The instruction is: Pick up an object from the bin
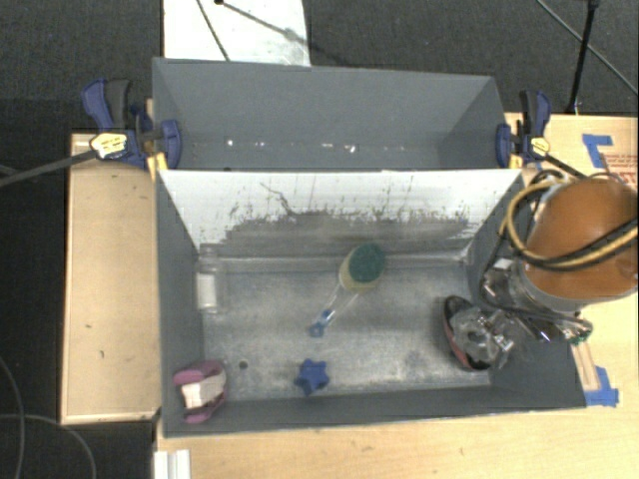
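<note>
My gripper [491,344] is low at the bin's right side, close to the right wall. Right beside it, on its left, lies a dark object with a red edge [458,334]; the gripper's metal parts overlap it, and I cannot tell if they grip it. Toward the middle of the bin lies a dish brush [351,279] with a round green head, a pale handle and a blue tip pointing to the lower left.
A small blue star-shaped piece [313,375] lies near the front wall. A pink and white object [201,387] sits in the front left corner. A clear little cylinder [207,289] rests by the left wall. The arm's orange cover and yellow cables hang over the right rim.
</note>
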Robot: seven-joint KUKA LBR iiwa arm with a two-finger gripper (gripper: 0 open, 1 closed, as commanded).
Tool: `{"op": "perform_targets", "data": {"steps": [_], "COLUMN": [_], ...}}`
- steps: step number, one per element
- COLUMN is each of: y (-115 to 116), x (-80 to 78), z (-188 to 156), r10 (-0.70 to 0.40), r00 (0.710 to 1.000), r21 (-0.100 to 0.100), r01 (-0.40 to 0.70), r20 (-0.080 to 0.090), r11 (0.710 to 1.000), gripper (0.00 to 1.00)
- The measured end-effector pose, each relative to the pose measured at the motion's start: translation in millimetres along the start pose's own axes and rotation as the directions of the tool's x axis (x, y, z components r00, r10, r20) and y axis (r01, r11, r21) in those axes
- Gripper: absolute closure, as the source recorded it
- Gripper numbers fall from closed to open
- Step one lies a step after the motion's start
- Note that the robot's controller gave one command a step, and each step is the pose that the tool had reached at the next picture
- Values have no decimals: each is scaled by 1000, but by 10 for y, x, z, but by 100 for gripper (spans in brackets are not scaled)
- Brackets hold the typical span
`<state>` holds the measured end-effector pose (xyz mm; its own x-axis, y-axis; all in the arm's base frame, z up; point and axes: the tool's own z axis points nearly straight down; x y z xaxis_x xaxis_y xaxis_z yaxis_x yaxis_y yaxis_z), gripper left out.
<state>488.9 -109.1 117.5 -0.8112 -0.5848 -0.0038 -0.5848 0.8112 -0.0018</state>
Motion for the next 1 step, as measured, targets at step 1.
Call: {"op": "perform_targets", "data": {"steps": [1], "y": [-2], "x": [3], "z": [7], "r10": [4], "r00": [1000], "r21": [-1], "r01": [-4], "r20": [-1], "r11": [1000], "gripper": [0]}}
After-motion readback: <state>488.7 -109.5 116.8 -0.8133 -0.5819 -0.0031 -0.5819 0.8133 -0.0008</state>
